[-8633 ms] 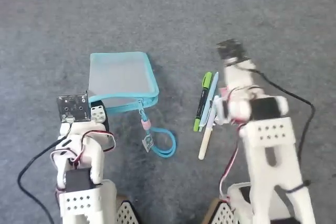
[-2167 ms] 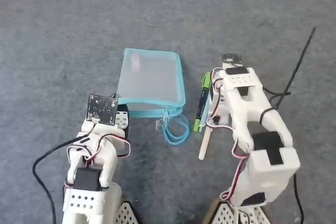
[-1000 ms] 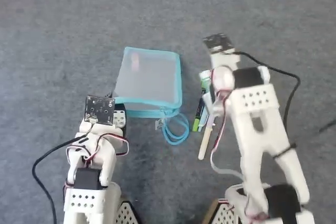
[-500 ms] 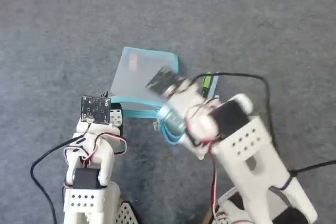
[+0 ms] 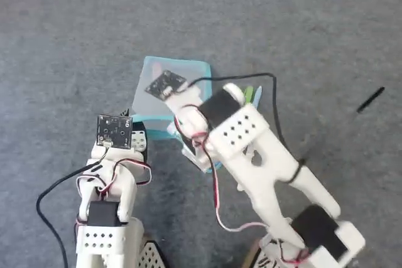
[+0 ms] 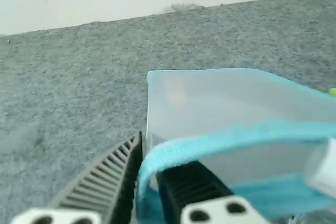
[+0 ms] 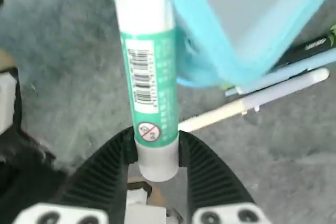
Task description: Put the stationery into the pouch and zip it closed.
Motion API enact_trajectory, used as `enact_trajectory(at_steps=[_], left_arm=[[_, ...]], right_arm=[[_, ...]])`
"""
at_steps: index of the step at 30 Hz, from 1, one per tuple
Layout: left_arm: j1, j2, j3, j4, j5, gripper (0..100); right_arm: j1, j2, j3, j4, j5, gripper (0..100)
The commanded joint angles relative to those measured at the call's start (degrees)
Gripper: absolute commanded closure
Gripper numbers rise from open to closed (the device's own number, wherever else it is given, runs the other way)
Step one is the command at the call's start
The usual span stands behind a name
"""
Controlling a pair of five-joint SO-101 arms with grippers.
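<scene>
My left tool (image 6: 149, 184) is clenched on the pouch (image 6: 226, 103). The teal zip rim is pinched btwn its two fingers, and the frosted side stands up beyond them on the grey counter (image 6: 68, 77). From above, that tool sits at the pouch's near left corner.

My right tool (image 7: 154, 145) is grasping the glue stick (image 7: 147, 72) by one white end, w/ fingers clamped on both sides. The green body points out twd the pouch's teal edge, and the far cap overlaps that edge. Can't tell if the tip is inside the opening yet.

In the high view my right arm lies across the near part of the pouch, so the far part and left side show past it.

Other stationery lies on the counter just beside the pouch, side by side:
- a black-barrelled highlighter (image 7: 310, 45)
- a pale blue pen (image 7: 278, 77)
- a cream pen (image 7: 231, 111)

A teal strap (image 7: 191, 77) loops on the counter under the glue stick, next to the pouch's corner.
</scene>
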Motion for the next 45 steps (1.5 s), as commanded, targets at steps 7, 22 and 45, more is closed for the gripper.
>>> enact_trajectory(at_steps=[7, 22, 45], left_arm=[[2.73, -0.62, -0.75, -1.76, -0.26, 99], [9.14, -0.88, 1.01, -1.67, -3.6, 99], [9.23, -0.97, 1.01, -1.49, -4.31, 99]], right_arm=[[2.15, 9.45, -12.31, 2.51, -1.41, 99.1], [6.55, 11.21, -21.19, 2.33, -3.87, 98.8], [4.97, 7.16, -22.95, 1.45, -3.87, 78.9]])
